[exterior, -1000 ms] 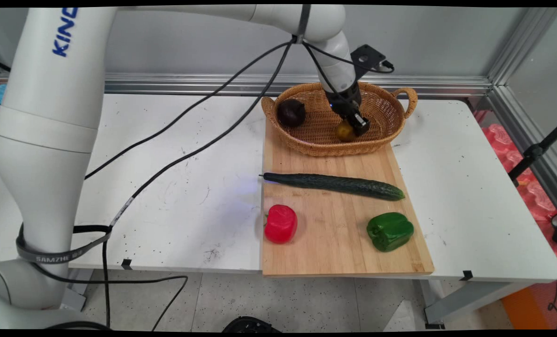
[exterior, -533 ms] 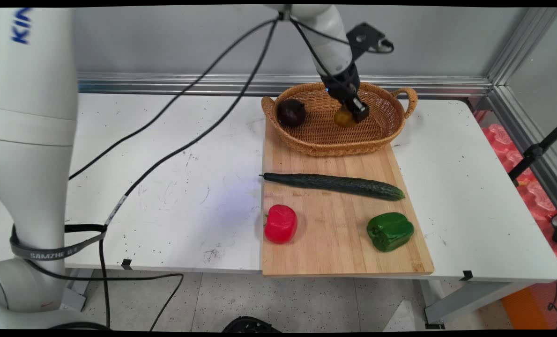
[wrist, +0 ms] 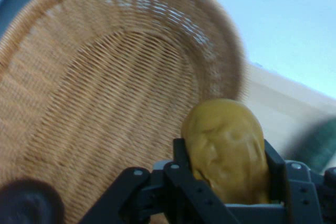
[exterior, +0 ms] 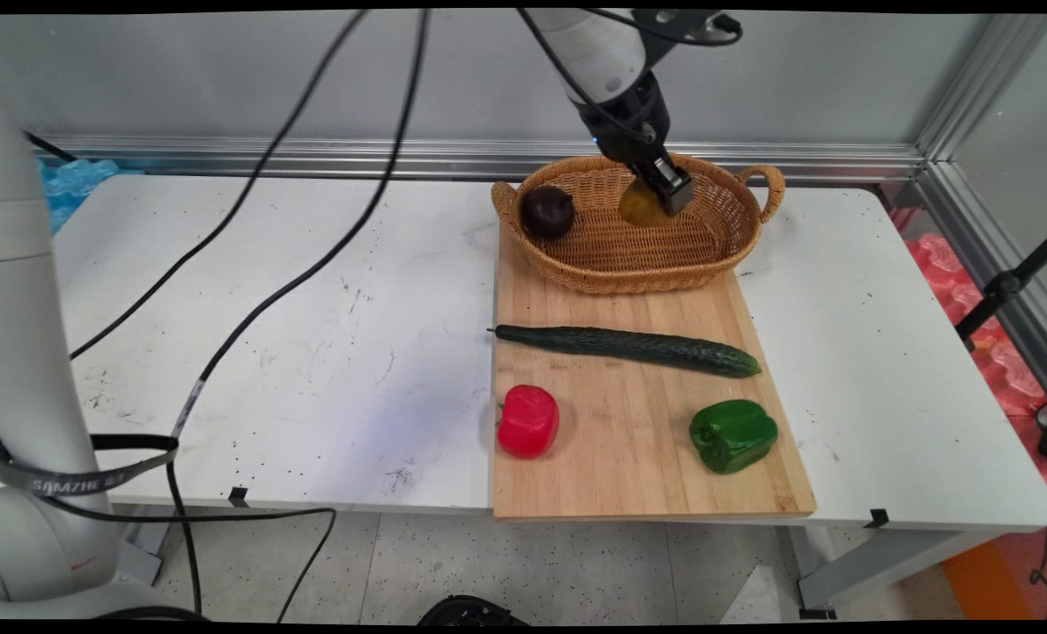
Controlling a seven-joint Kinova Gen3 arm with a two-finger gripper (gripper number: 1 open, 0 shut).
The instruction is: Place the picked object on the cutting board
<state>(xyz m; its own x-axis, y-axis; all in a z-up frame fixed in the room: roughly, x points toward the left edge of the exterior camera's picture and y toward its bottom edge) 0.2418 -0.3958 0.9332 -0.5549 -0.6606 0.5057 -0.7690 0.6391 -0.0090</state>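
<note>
My arm slants down from the top of the main view, wrist tilted toward the right. My gripper point(exterior: 659, 189) hangs in the air with its tip lowest, both fingers point(wrist: 181, 158) pressed in tight against what they hold.

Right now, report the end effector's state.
End effector: closed on the yellow potato, held above the basket.
</note>
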